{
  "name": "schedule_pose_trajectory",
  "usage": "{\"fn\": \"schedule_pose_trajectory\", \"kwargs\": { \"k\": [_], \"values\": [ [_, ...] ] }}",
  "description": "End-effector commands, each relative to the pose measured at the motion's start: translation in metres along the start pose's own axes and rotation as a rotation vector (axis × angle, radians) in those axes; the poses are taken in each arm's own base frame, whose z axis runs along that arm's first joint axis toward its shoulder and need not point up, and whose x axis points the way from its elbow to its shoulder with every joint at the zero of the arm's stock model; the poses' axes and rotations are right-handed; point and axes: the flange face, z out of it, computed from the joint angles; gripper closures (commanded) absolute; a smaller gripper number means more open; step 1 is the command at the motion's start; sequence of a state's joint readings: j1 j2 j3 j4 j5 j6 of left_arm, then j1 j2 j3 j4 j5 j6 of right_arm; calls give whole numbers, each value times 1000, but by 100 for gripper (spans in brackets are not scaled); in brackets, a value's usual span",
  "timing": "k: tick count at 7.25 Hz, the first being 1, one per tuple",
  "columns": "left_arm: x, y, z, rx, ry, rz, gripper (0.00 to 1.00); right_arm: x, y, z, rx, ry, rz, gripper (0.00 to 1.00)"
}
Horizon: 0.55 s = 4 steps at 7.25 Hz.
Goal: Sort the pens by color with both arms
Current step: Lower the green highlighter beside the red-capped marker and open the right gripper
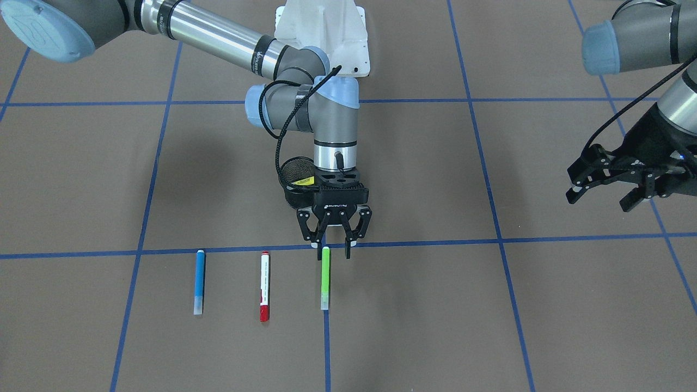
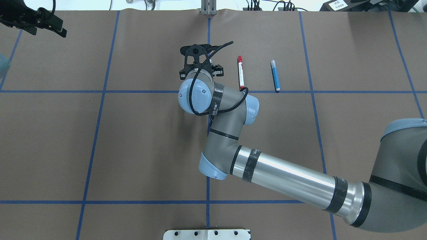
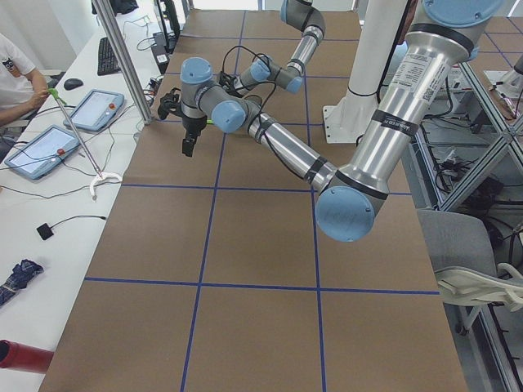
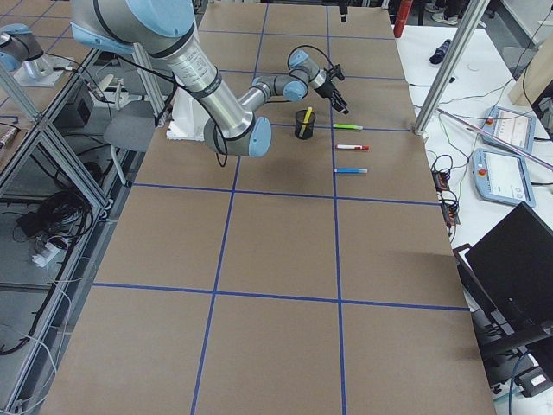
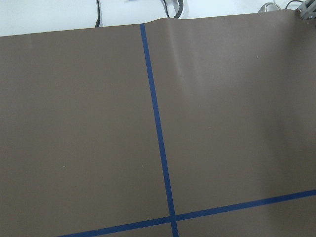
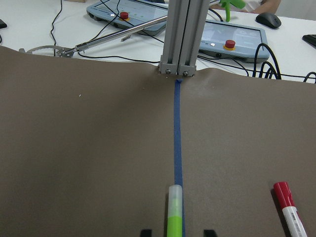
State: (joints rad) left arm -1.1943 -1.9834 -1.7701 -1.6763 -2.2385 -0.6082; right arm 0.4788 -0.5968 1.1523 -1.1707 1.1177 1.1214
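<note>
**Green pen** (image 1: 325, 277): it lies flat on the counter (image 1: 490, 326), lengthwise along the centre tape line (image 1: 327, 354). It is on the far side from the robot, just past the cross line. Note that the end nearest the robot sits between the fingers of the right pincer (image 1: 333, 250), which points down over it with its jaws apart. In the right wrist view you see one fingertip on either side of the barrel, with a gap on both sides.

**Red pen** (image 1: 264, 286): this white-barrelled pen lies parallel to the green one, just to the robot's right of it.

**Blue pen** (image 1: 200, 282): it lies parallel again, farther to the robot's right. The three pens are spaced apart and none touch.

**Yellow pen** (image 4: 307, 115): you find it standing tilted in the black mesh cup (image 4: 304, 128). The cup stands nearer the robot than the green pen, close behind the right pincer.

**Left pincer** (image 1: 599, 200): it is held above the counter, well off to the robot's left, with its jaws apart and nothing between them.
</note>
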Motion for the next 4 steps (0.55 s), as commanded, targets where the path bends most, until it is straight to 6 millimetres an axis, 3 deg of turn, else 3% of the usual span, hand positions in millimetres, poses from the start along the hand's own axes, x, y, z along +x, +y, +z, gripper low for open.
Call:
{"fn": "schedule_pose_trajectory", "kwargs": {
  "k": [1,2,3,4],
  "values": [
    [20,10,17,-35,16,-47,1,4,-30,-24,-34,-77,11,13],
    [44,17,28,-59,38,-100,1,23,-53,-37,-87,-111,30,4],
    [84,25,41,-87,65,-128,1,65,-73,-49,-159,-113,47,3],
    [118,30,47,-106,90,-177,1,131,-88,-58,-239,-123,80,3]
  ]
}}
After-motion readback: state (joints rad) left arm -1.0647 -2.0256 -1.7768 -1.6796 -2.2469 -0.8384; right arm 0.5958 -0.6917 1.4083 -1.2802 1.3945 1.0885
